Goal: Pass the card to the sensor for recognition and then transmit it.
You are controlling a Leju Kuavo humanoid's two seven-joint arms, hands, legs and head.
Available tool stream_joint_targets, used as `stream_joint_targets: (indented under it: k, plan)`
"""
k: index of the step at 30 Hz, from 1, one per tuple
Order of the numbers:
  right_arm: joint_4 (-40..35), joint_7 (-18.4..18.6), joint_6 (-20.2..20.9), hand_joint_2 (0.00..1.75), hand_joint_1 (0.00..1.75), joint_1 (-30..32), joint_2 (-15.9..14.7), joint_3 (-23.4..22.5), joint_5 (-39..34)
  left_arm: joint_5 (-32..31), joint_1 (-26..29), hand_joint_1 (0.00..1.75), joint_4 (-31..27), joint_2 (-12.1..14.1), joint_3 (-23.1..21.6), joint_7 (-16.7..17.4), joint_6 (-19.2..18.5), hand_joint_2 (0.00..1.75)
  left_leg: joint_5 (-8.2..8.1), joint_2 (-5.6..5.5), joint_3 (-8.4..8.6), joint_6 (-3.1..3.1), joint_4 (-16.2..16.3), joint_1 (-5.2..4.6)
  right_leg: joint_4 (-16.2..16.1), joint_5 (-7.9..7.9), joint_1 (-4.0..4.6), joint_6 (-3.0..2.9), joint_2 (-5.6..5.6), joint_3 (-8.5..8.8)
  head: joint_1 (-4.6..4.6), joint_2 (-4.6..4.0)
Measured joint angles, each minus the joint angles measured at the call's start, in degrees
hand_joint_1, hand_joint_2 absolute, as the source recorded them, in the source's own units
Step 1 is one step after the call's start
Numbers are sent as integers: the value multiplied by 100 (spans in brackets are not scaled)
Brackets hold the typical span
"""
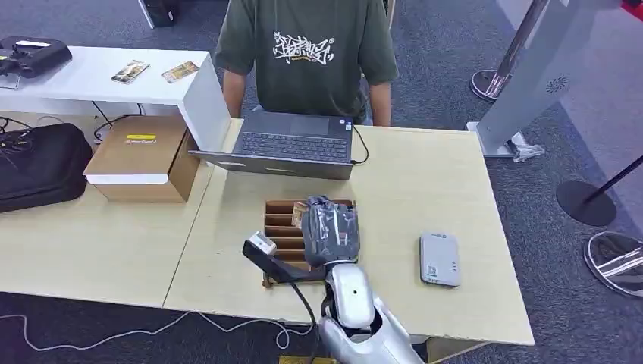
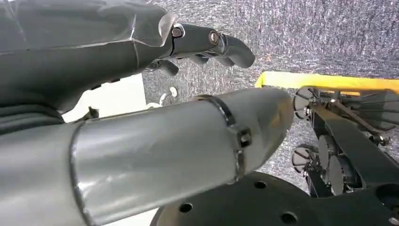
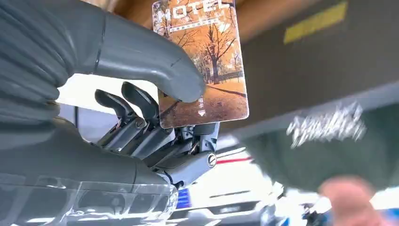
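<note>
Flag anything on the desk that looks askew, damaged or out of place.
Nothing stands out. The right hand pinches the hotel card over the slotted card holder; the grey sensor lies flat on the table, the laptop open.

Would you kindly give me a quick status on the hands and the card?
Right hand pinching card above the slotted holder. Left hand hanging, empty. Sensor sits apart, path clear.

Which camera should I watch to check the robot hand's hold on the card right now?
The right wrist view. There the card, printed with autumn trees and HOTEL, is large and sharp, pinched between the right robot hand thumb and fingers. In the head view, the card is a small sliver beside that hand, above the wooden card rack. The left wrist view looks at the floor.
</note>
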Motion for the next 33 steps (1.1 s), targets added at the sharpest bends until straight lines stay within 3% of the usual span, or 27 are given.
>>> stream_joint_targets:
  k: [6, 14, 18, 23, 25, 30, 33]
  plan:
    - [-847, -87, -212, 175, 175, 388, -74, -480, 79, -18, 30, 0, -9, -17, 0, -41, -61, 0, -1, 0, 0, 0, 0, 0, -1, 0, 0, 0, 0, 0, 0, 0]
    - [-1171, -94, -253, 175, 175, 548, -107, -682, 76, -24, 36, 0, -11, -37, 0, -79, -79, 0, 1, 1, 2, -1, 0, 1, 0, 1, 1, -2, 1, 0, 0, 0]
    - [-1247, -203, -505, 175, 175, 617, -107, -802, -75, -39, 41, 0, -15, -37, 0, -81, -85, 0, 1, 0, 2, -1, 0, 1, 0, 1, 0, -2, 1, 0, 0, 0]
    - [-1455, -733, -1240, 175, 175, 727, -107, -1128, -1339, -83, 47, 0, -15, -37, 0, -81, -85, 0, 0, 1, 1, 0, 0, -1, -1, 1, 0, -2, 1, 0, 0, 0]
    - [-1584, -1107, -1477, 175, 175, 802, -107, -1365, -2246, -101, 45, 0, -15, -37, 0, -81, -72, 0, 0, 0, 0, 0, 0, -1, -2, 1, -1, -1, -3, 1, 0, 0]
    - [-1713, -1896, -1689, 175, 175, 872, -70, -2080, -4312, -116, 45, 0, -15, -28, 0, -70, -33, 0, 0, 2, 1, 0, 0, -1, -2, 8, -1, -1, -1, 1, 0, 0]
    - [-1706, -2266, -1750, 175, 175, 863, -41, -2456, -4994, -116, 48, 0, -15, -31, 4, -63, -24, 0, 3, 0, 0, 3, 0, -1, -2, 8, -1, -1, -3, 2, 0, 0]
